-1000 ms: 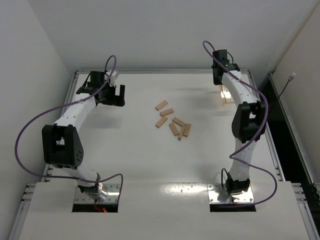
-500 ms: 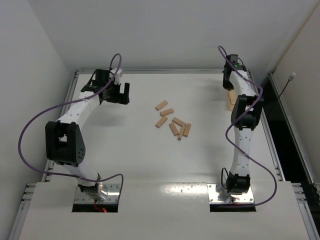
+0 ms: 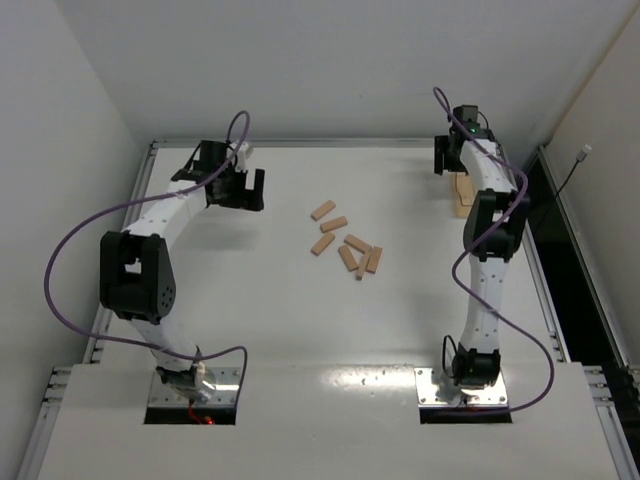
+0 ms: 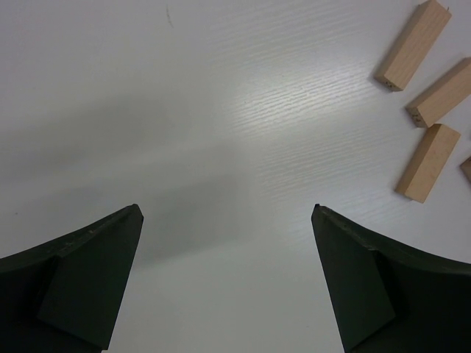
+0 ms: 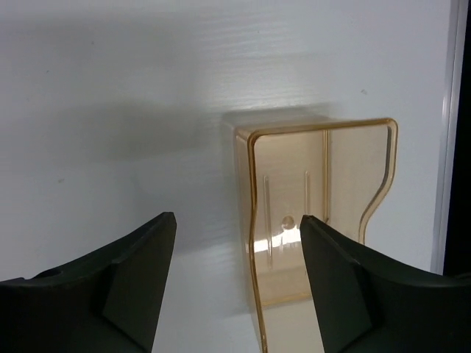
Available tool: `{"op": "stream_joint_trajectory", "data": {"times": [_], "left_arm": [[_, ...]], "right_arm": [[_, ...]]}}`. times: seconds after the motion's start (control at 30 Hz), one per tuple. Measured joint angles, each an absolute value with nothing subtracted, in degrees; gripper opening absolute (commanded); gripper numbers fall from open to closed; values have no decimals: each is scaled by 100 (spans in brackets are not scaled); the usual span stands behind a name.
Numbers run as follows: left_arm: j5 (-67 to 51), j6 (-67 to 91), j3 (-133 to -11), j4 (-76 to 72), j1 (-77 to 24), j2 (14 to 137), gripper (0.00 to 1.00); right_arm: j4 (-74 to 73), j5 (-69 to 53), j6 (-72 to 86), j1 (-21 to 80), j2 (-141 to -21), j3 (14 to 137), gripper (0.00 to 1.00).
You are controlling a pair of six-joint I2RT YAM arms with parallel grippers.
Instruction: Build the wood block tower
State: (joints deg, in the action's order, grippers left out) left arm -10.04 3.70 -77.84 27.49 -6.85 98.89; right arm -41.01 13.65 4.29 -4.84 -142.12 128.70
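My right gripper (image 5: pixel 235 219) has just sprung open over the tan tray (image 5: pixel 324 129) at the worktop's (image 3: pixel 300 330) far right edge, while my wide-open left gripper (image 4: pixel 228 209) moves toward the wood blocks (image 3: pixel 322 244) lying loose mid-worktop, no tower begun.

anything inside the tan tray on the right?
Nothing shows inside the tray: just its bare translucent floor. The right end effector covers its near right corner, so that part is unseen.

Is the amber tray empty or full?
Empty: in the right wrist view the amber tray shows only its bare inside, nothing in it.
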Motion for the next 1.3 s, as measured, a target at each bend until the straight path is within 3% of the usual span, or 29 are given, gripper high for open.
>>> {"op": "stream_joint_trajectory", "data": {"times": [0.33,0.47,0.77,0.87,0.9,0.97,1.3], "left_arm": [[-755,506,-8226,2790,-1671,9894,100],[-414,296,-8466,2783,-2493,10143,87],[-58,104,-9990,2952,-3035,12182,76],[-10,56,-10405,3114,-3033,12702,78],[-3,45,-10549,3159,-3035,12849,90],[1,-16,-10790,3179,-3035,13107,100],[-939,-419,-11546,3673,-3035,13550,100]], "right_arm": [[-3269,947,93,237,-11096,9974,66],[-3033,937,-117,958,-9972,8890,66],[-2917,1210,-82,1240,-8757,6969,71],[-2886,1304,-14,1170,-8484,6790,74],[-2877,1343,-3,1157,-8405,6748,74],[-2880,1345,-5,1111,-8285,6700,74],[-2921,862,-45,980,-8073,6333,70]]}}
